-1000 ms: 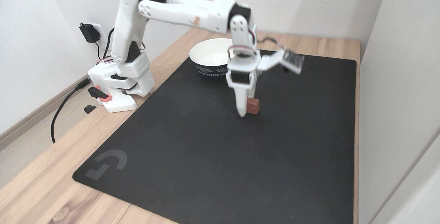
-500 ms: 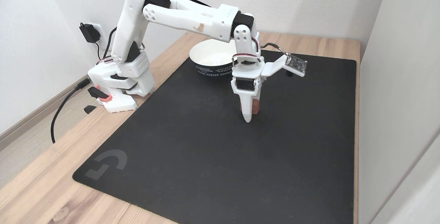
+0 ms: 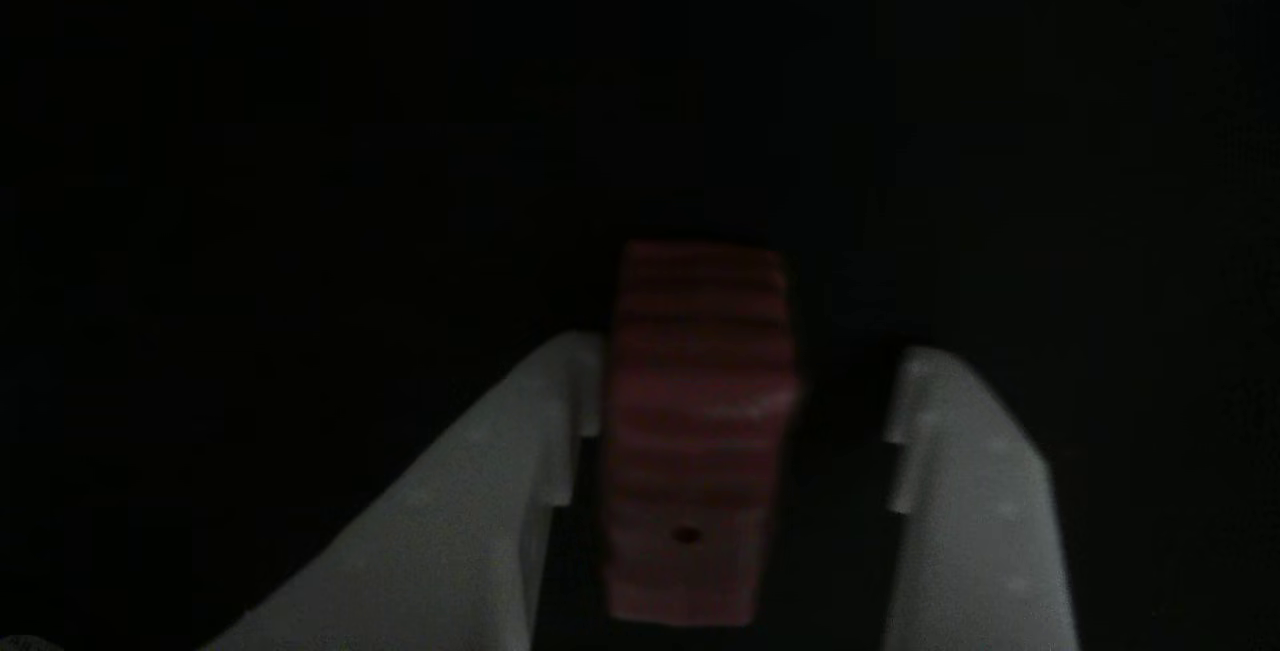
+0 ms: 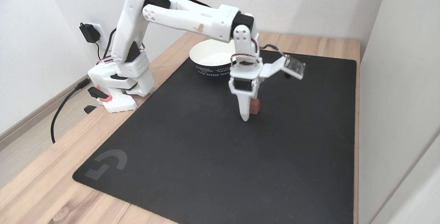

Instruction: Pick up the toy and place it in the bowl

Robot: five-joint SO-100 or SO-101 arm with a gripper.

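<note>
The toy (image 3: pixel 700 411), a small red-pink ridged block with a tiny black hole, lies on the black mat between my white fingers in the dim other view. The left finger (image 3: pixel 520 451) rests against its side, while a dark gap separates it from the right finger (image 3: pixel 960 471). My gripper (image 3: pixel 750 351) is open around it. In the fixed view the gripper (image 4: pixel 247 114) points straight down at the mat, and the toy (image 4: pixel 254 107) peeks out behind the near finger. The bowl (image 4: pixel 199 50), white inside and dark outside, stands behind the gripper on the mat's far edge.
A black mat (image 4: pixel 192 155) covers most of the wooden table (image 4: pixel 31 189). The arm's base (image 4: pixel 118 89) sits at the left with cables running to a wall socket (image 4: pixel 90 33). White walls close in behind and on the right.
The gripper has dropped slightly, so it now straddles the toy, which is more hidden behind the near finger. The toy stays on the mat.
</note>
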